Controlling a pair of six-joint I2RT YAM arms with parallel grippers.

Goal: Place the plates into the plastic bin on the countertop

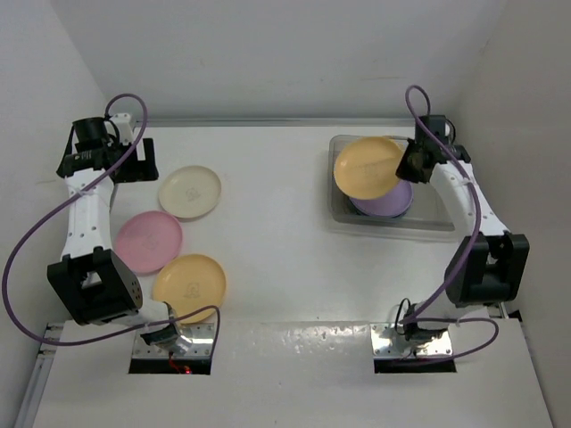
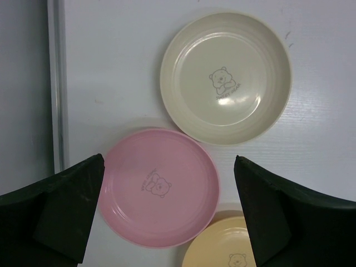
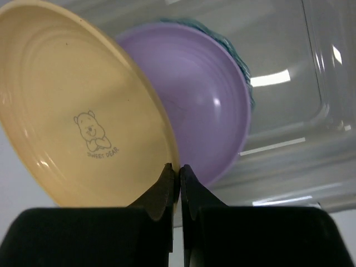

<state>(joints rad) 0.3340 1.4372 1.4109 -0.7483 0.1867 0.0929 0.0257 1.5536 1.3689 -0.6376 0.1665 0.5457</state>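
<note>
The top external view looks down from high behind the near edge over the whole counter [image 1: 277,241]. The left wrist view faces straight down, close above the pink plate [image 2: 161,186] and cream plate [image 2: 225,78], both visible overhead too. The right wrist view looks along the right pincer [image 3: 179,169], very near the yellow plate [image 3: 83,111] and plastic bin [image 3: 289,139], likewise shared.

The yellow plate [image 3: 83,105] is printed with "SWEET BEAR".

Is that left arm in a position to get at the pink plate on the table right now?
Probably yes. The left gripper hangs open directly above the pink plate, and nothing lies on its face; the cream plate and yellow plate only border its rim.
</note>
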